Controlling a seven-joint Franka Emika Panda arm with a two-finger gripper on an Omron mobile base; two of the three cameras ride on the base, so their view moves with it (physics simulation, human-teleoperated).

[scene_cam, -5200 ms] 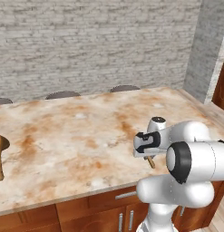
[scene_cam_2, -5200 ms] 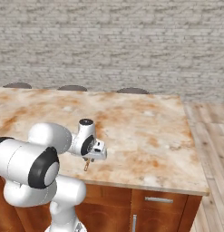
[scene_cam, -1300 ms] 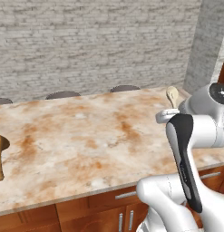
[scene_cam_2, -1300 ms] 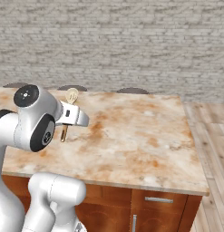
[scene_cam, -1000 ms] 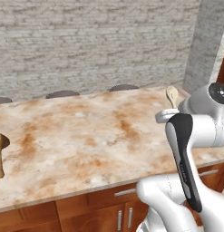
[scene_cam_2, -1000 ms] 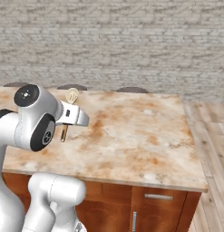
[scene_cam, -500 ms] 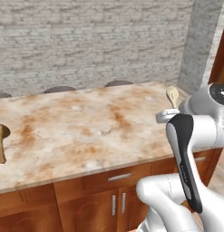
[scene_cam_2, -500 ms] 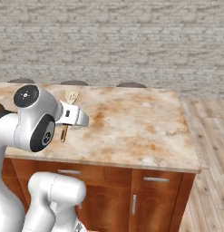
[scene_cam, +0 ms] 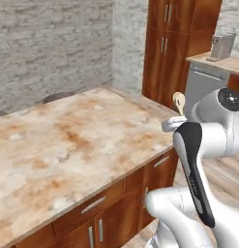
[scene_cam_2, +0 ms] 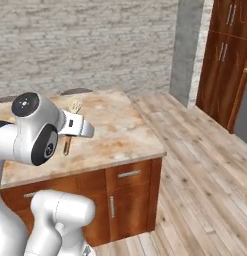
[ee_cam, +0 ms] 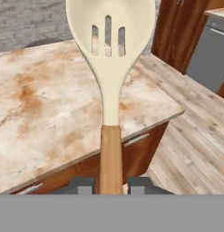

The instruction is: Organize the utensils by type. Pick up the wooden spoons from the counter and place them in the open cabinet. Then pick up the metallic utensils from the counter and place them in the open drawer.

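- The gripper (ee_cam: 111, 183) is closed most of the way on the brown handle of a slotted wooden spoon (ee_cam: 110, 68), which stands upright with its pale bowl above the hand, clear of the counter (scene_cam: 67, 140).
- From the left base view the bowl of the spoon (scene_cam: 179, 100) pokes up just behind the white arm; from the right base view it (scene_cam_2: 74, 105) shows beside the wrist, handle hanging below.
- Risk, as I judge it: the grip sits partway up the handle, leaving a good length below the jaws. A sharp swing of the arm or a jolt of the base could let it pivot or slide out.
- A second risk: tall reddish-brown cabinets (scene_cam: 181, 46) stand across the room. The raised bowl could clip a door edge or shelf if carried in too high.
- Hard to make out: none of those cabinet doors reads as open from here, so the target shelf cannot be picked out.
- The fingers themselves are mostly cut off at the bottom of the hand view.
- No metal utensils or open drawer can be picked out on the stretch of counter in sight.
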